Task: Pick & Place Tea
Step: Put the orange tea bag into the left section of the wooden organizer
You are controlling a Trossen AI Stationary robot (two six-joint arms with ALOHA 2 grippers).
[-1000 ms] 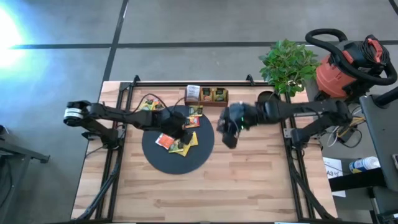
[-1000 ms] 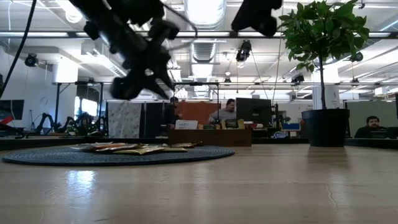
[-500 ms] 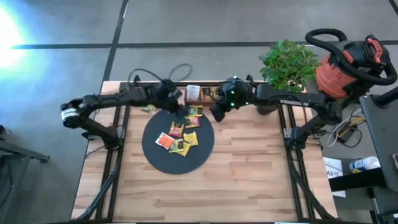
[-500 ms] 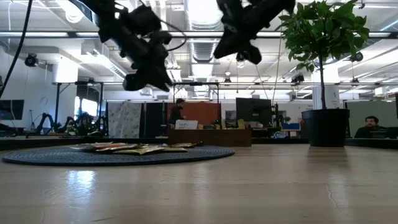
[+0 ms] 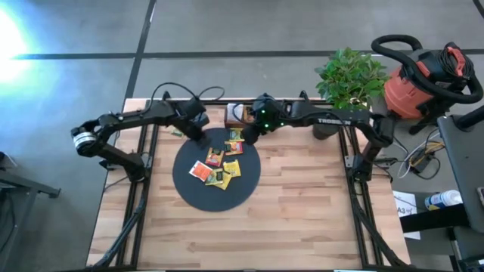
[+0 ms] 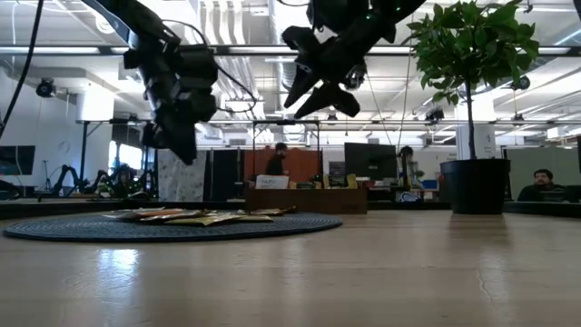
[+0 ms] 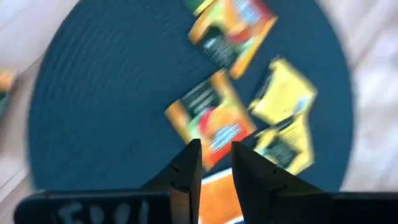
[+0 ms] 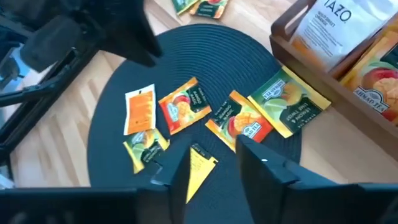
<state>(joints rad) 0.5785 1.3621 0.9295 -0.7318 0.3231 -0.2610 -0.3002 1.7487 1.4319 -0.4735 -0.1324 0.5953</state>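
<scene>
Since a second ago both arms have swung to the far side: your right gripper [image 5: 248,134] was off the mat's right, now it hangs over the far rim of the black disc [image 5: 189,193], just in front of the wooden tray [image 5: 234,113]; your left gripper [image 5: 197,130] left the disc centre and sits over its far-left rim. The tea packets [image 5: 218,168] lie in a loose cluster on the disc, some overlapping, with two more [image 8: 202,6] on bare table [image 5: 302,219] beyond the rim. Right fingers [image 8: 264,168] are spread; a yellow packet [image 8: 200,167] shows in the gap, and you can't tell if it touches them. Left fingers [image 7: 186,168] are narrowly apart, nothing clearly gripped. The right arm covers most of the tray from above. A potted plant [image 5: 350,78] stands at the far-right corner and a red shop vacuum [image 5: 423,79] just off the table.
</scene>
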